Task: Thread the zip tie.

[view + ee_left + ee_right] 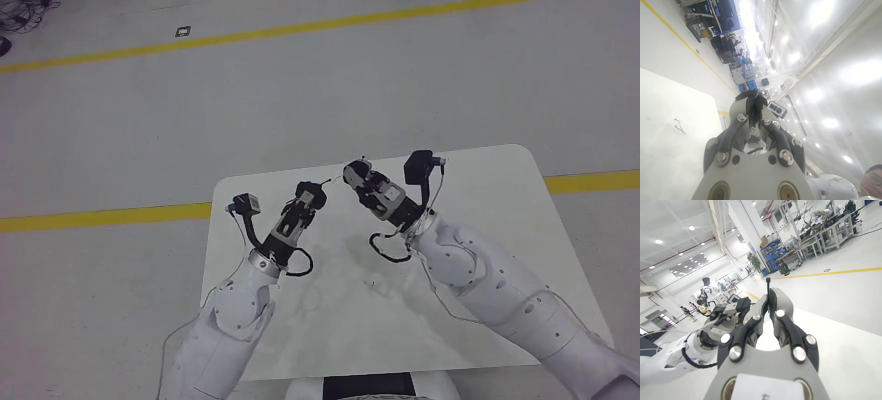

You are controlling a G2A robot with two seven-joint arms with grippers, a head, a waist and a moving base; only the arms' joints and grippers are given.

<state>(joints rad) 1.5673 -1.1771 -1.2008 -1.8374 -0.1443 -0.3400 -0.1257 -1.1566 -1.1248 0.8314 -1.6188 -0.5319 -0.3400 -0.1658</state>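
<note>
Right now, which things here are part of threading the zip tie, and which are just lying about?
In the job: zip tie, right gripper shut on it, left gripper facing it.
Lying about: small bent dark piece on the table.

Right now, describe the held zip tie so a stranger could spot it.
Start at the white table, then the right arm's end effector above it. The black zip tie is pinched between its pads, square head poking out past them; unlike the bent strip lying loose on the tabletop, it is gripped and straight.
</note>
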